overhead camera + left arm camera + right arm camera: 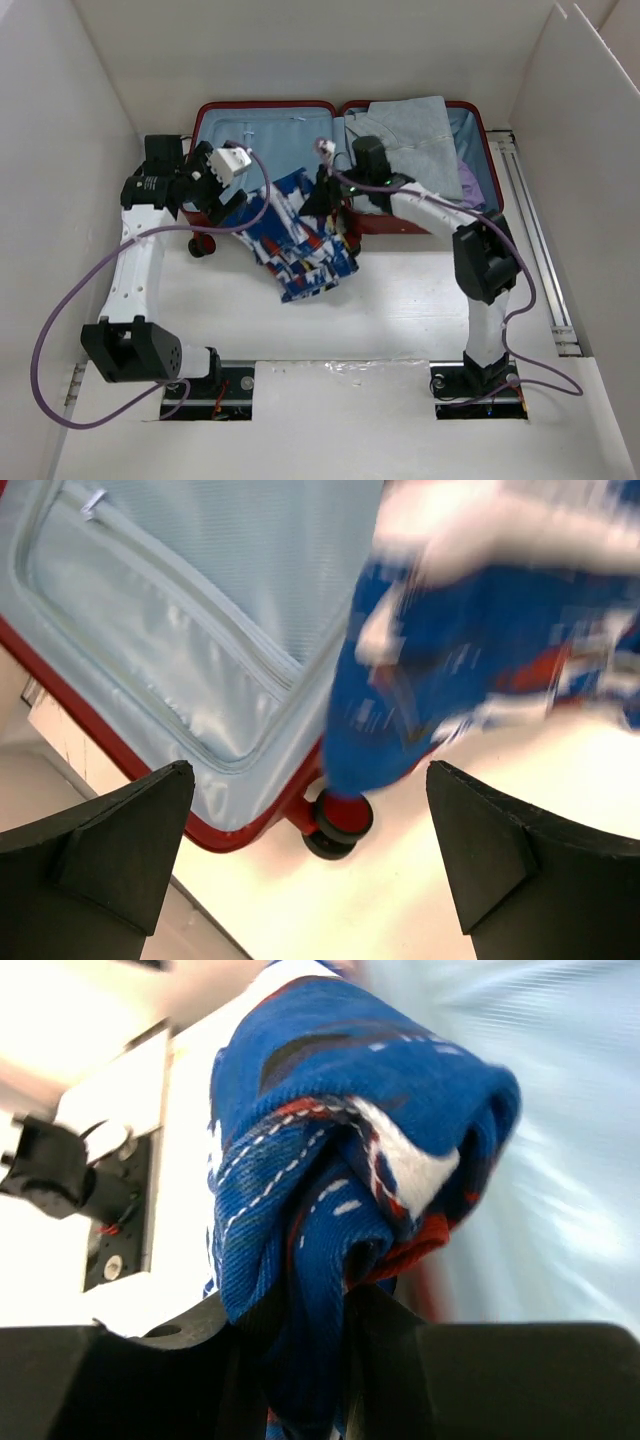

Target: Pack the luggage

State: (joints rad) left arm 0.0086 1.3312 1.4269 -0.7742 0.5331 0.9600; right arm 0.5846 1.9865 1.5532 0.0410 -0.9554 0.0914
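The luggage point(250, 135) lies open at the back of the table, a dark-red shell with pale blue lining. A blue, white and red patterned cloth point(300, 240) hangs in the air by its front rim. My right gripper point(322, 195) is shut on the cloth's upper part. In the right wrist view the cloth point(330, 1160) bunches up between the closed fingers of that gripper point(310, 1360). My left gripper point(228, 200) hovers at the left half's front edge. It stands open and empty point(310, 850) above the table, near a black wheel point(340, 820), the lining point(200, 630) and the blurred cloth point(450, 660).
A grey garment point(415, 130) and a purple item point(470, 185) lie in the luggage's right half. White walls enclose the table on three sides. A metal rail point(535, 230) runs along the right. A purple cable point(60, 330) loops off the left arm.
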